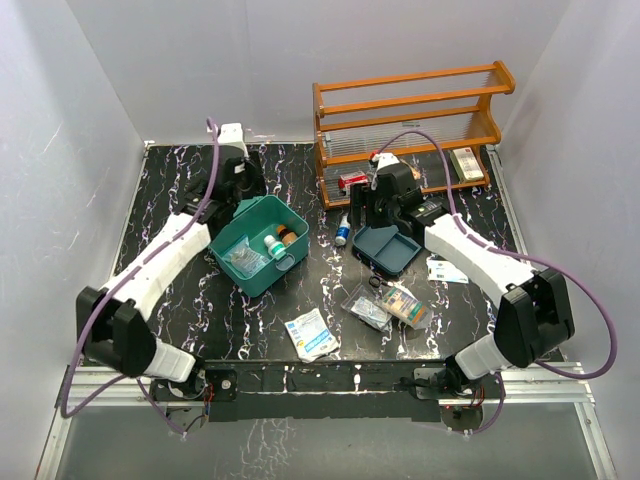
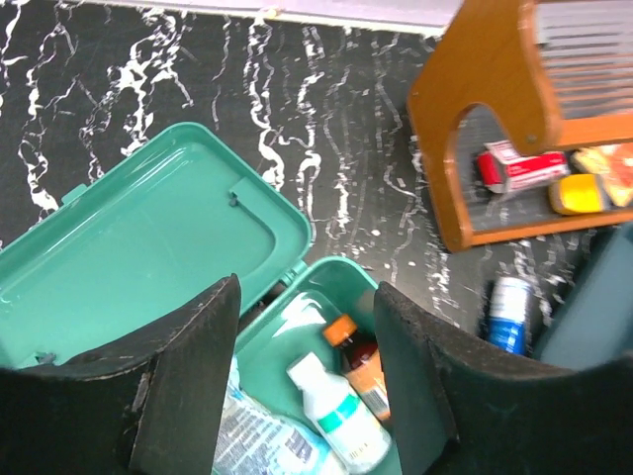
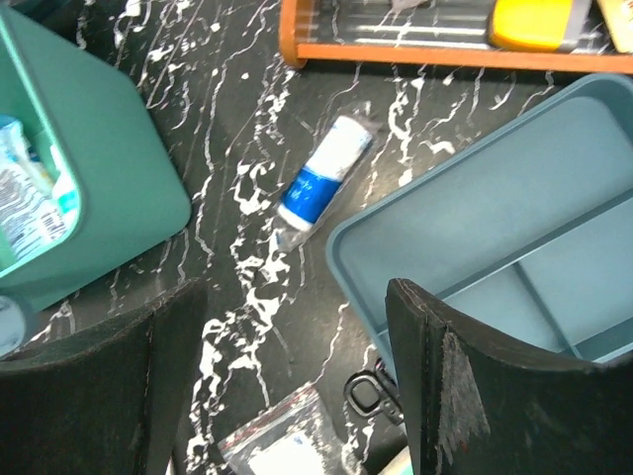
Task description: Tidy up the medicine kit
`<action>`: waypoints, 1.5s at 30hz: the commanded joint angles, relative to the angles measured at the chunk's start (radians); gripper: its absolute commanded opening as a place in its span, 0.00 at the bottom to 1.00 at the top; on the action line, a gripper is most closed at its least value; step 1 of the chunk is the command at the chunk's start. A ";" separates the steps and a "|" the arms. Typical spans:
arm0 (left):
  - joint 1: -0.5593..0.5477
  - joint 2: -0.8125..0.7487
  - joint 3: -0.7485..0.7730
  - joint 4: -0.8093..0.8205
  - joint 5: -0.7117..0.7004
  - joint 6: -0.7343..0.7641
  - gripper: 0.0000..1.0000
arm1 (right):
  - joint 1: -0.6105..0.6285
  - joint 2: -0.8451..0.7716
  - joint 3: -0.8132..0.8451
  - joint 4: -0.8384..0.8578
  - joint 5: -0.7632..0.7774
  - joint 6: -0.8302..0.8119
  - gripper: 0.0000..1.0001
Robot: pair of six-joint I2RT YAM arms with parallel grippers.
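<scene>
From above, the medicine kit (image 1: pixel 258 245) sits at 9 o'clock from the middle of the table (image 1: pixel 200 310), its lid thrown back toward 11. The left claw (image 1: pixel 245 198) hangs over the kit's far edge. The right claw (image 1: pixel 366 216) hovers at 1 o'clock, above a blue-and-white tube (image 1: pixel 342 233) and a dark blue tray (image 1: pixel 390 252). The wooden rack (image 1: pixel 410 115) stands beyond them at 12. Flat packets (image 1: pixel 312 335) lie loose at 6. Neither claw's tips show clearly here.

From the left wrist, the left claw's jaws stand apart with nothing between them. Below them, inside the kit, lie a white bottle (image 2: pixel 336 411) and a brown bottle (image 2: pixel 351 346) with an orange cap. A clear plastic packet shows left of the bottles. The dark fingers (image 2: pixel 188 396) cover part of the kit, so whatever else is inside cannot be told.

From the right wrist, the right claw's jaws are wide apart and empty. The tube lies at 12 o'clock from the gap, slanted toward 1, with the kit's wall at 9 and the tray at 3. The tube looks like the next thing to go in. The claw should move over its blue middle, turn the jaws square across its width and come straight down, keeping off the tray's rim. A black loop (image 3: pixel 366 391) at 5 o'clock may be scissors, but it is cut off. The labels are too blurred to read.
</scene>
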 commanded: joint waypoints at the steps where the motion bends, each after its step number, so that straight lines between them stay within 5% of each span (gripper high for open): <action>1: 0.006 -0.187 -0.015 -0.052 0.117 0.006 0.57 | 0.001 -0.074 -0.011 -0.014 -0.112 0.074 0.70; 6: 0.009 -0.303 -0.070 -0.122 0.172 -0.041 0.55 | 0.068 -0.099 -0.071 -0.028 -0.139 0.112 0.70; 12: 0.011 -0.444 -0.136 -0.215 0.142 -0.140 0.56 | 0.305 -0.093 -0.117 -0.032 -0.031 0.167 0.68; 18: 0.012 -0.543 -0.053 -0.324 -0.036 -0.153 0.56 | 0.548 -0.018 -0.038 -0.109 0.182 0.268 0.56; 25: 0.012 -0.580 0.058 -0.338 -0.105 -0.089 0.56 | 0.794 0.169 0.114 -0.227 0.351 0.284 0.54; 32: 0.012 -0.583 0.088 -0.351 -0.105 -0.084 0.56 | 0.873 0.346 0.252 -0.320 0.364 0.221 0.44; 45: 0.013 -0.589 0.051 -0.343 -0.102 -0.085 0.57 | 0.875 0.441 0.251 -0.341 0.289 0.214 0.36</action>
